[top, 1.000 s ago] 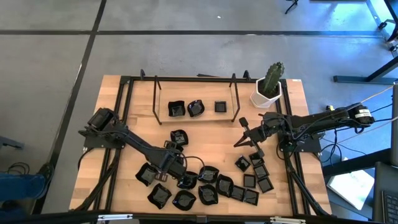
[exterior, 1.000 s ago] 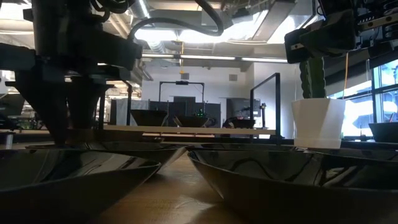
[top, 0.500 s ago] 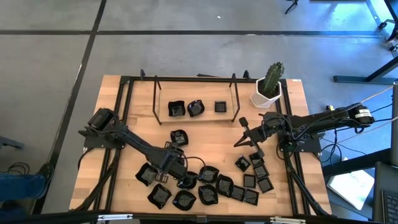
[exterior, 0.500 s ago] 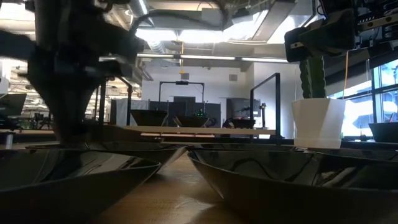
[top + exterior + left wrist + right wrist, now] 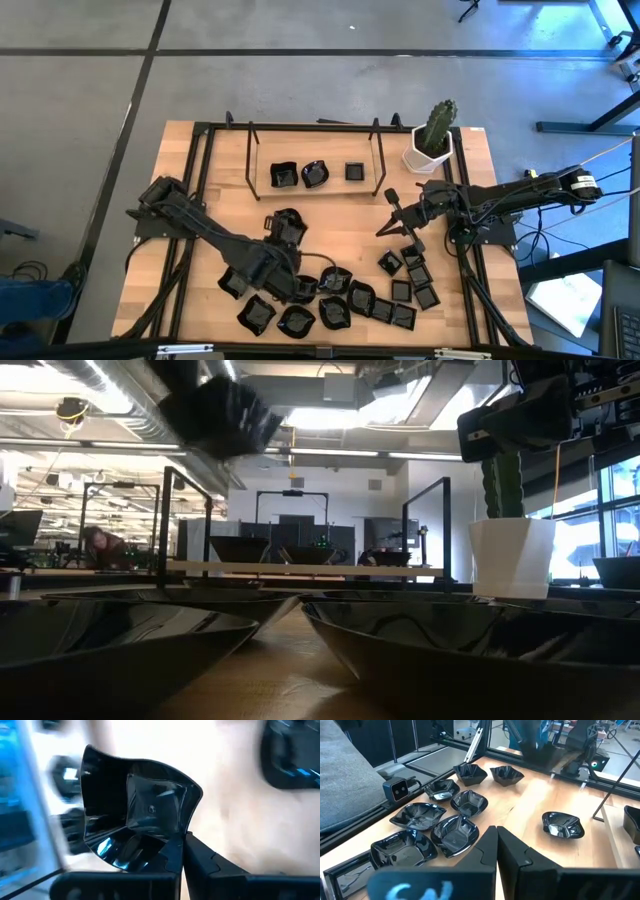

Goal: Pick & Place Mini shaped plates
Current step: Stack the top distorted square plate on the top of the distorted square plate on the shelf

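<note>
Your left gripper (image 5: 182,845) is clamped on the rim of one small black dish (image 5: 137,815), lifted clear above the pile of dishes (image 5: 330,300) at the table's (image 5: 200,200) front. The dish stands tilted, hollow facing the wrist camera. Your right gripper (image 5: 385,228) waits, fingers together, near mid-table, holding nothing.

One camera looks straight down on the desk (image 5: 330,240); another sits at desk level; both wrist cameras face it closely.
</note>
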